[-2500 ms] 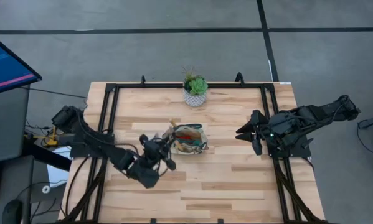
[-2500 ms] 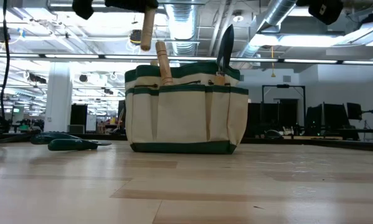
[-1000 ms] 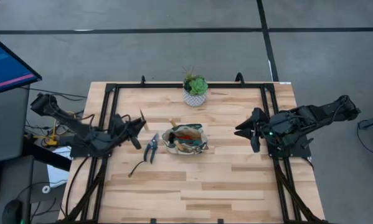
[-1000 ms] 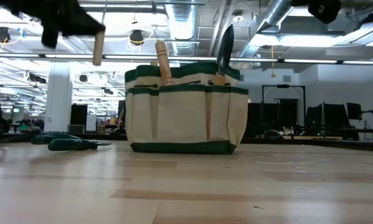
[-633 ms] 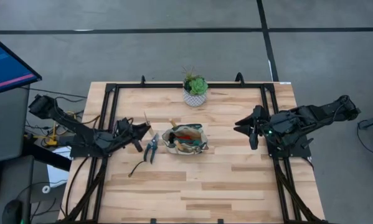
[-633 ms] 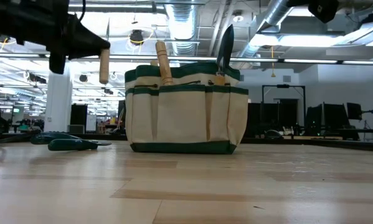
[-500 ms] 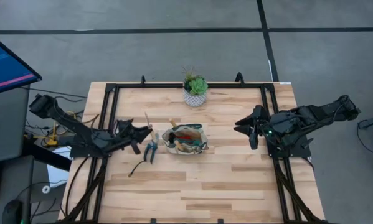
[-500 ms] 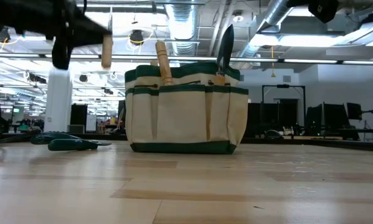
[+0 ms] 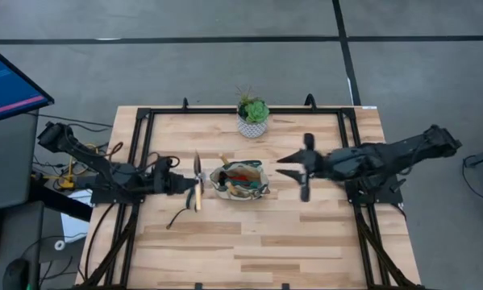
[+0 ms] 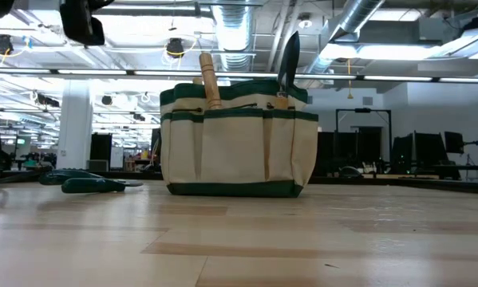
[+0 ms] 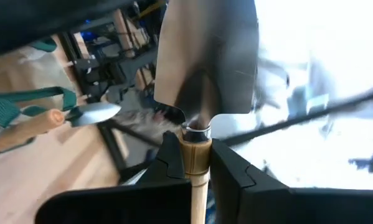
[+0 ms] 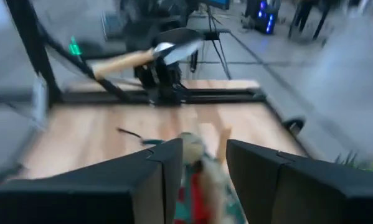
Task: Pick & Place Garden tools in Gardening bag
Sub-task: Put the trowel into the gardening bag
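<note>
Only the left wrist view shows the grip plainly: the left end effector (image 11: 195, 177) is clamped narrow on the wooden neck of a trowel (image 11: 205, 62), its silver blade standing out past the fingers (image 11: 169, 163). From above, that trowel (image 9: 197, 179) hangs just left of the gardening bag (image 9: 239, 180), which sits mid-bench. The low view alone shows the bag (image 10: 239, 139) standing upright with a wooden handle (image 10: 209, 80) and a dark blade (image 10: 289, 57) poking out of its top.

The pruning shears (image 10: 91, 184) lie flat on the bench (image 10: 246, 239) to the bag's left, and a thin black curved tool (image 9: 176, 217) rests near them in the high view. A potted plant (image 9: 251, 116) stands at the far edge, well apart from the bag.

The right end effector (image 9: 301, 167) hovers just right of the bag, fingers partly open; its wrist view looks down over the bag (image 12: 202, 168) between the fingers (image 12: 167, 165). The near half of the bench is bare wood, bounded by a black frame (image 9: 141, 161).
</note>
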Controlling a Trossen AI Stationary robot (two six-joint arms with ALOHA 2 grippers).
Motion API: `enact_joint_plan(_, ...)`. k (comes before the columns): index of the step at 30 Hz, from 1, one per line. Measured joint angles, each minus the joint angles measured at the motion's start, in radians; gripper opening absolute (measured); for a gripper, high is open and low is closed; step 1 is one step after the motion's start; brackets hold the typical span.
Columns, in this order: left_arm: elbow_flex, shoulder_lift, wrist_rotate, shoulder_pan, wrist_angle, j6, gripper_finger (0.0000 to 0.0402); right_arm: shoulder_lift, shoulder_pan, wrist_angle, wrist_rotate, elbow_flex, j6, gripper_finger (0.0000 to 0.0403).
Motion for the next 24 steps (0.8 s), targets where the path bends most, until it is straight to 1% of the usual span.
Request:
enact_joint_plan(4, 0.011, 0.0, -0.084, 0.0, 0.028, -0.115, 0.0006, 0.17, -0.001, 0.009, 0.007, 0.119, -0.28, 0.0119)
enact_joint_plan(8, 0.015, 0.0, -0.086, 0.0, 0.08, -0.214, 0.0006, 0.331, -0.001, 0.006, 0.007, 0.252, -0.505, 0.0137)
enact_joint_plan(11, 0.015, 0.0, -0.081, 0.0, 0.086, -0.3, 0.0006, 0.44, 0.006, 0.004, 0.016, 0.354, -0.65, 0.0164)
enact_joint_plan(15, 0.015, 0.001, -0.067, 0.0, 0.086, -0.373, 0.0006, 0.571, 0.011, 0.002, 0.124, 0.49, -0.749, 0.0204)
enact_joint_plan(16, 0.015, 0.001, -0.066, 0.0, 0.086, -0.388, 0.0006, 0.597, 0.011, 0.001, 0.135, 0.522, -0.784, 0.0211)
enact_joint_plan(19, 0.015, 0.001, -0.065, 0.0, 0.086, -0.418, 0.0006, 0.667, 0.008, 0.008, 0.122, 0.61, -0.86, 0.0221)
enact_joint_plan(24, 0.015, 0.009, -0.065, 0.012, 0.086, -0.452, 0.0006, 0.763, -0.004, -0.044, 0.071, 0.719, -0.88, 0.0214)
